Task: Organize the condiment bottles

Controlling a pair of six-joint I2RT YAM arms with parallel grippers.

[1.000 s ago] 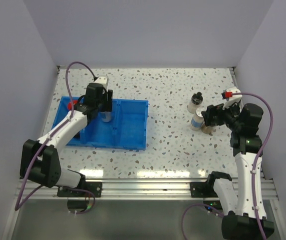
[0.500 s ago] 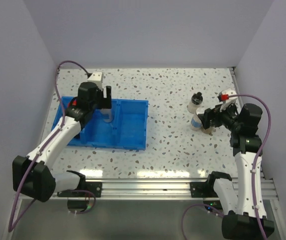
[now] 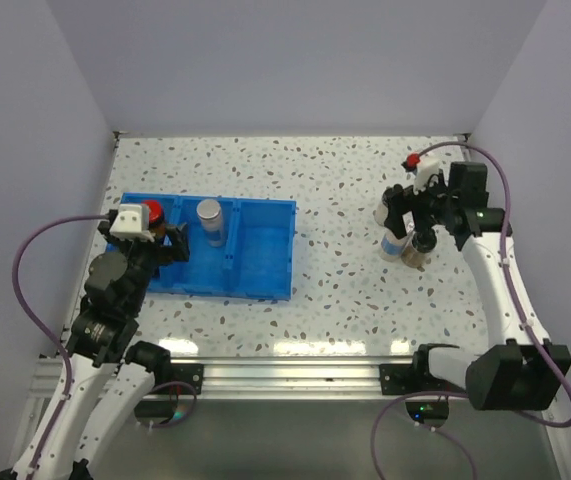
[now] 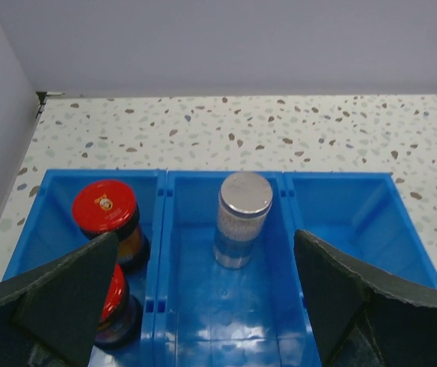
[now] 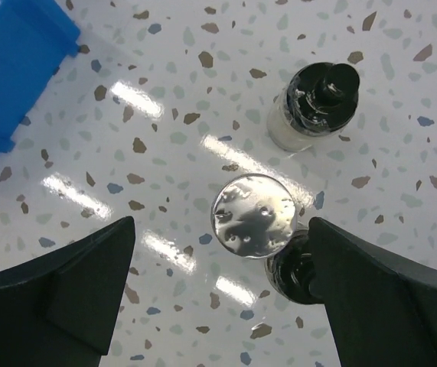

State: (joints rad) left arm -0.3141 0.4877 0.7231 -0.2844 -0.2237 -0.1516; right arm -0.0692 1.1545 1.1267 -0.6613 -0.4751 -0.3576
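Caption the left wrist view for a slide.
Open left pincer facing the blue tray: two red-lidded jars in its left compartment, one silver-topped shaker in the middle, right compartment empty.

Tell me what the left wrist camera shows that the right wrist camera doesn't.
Only left wrist: two red-lidded jars in the left compartment of the blue tray, a silver-topped shaker upright in the middle one. Only right wrist: a second shaker standing on the table, a black-capped bottle beside it, another black cap partly hidden by a finger. Both: speckled table, some blue tray, an open claw: left claw, right claw.
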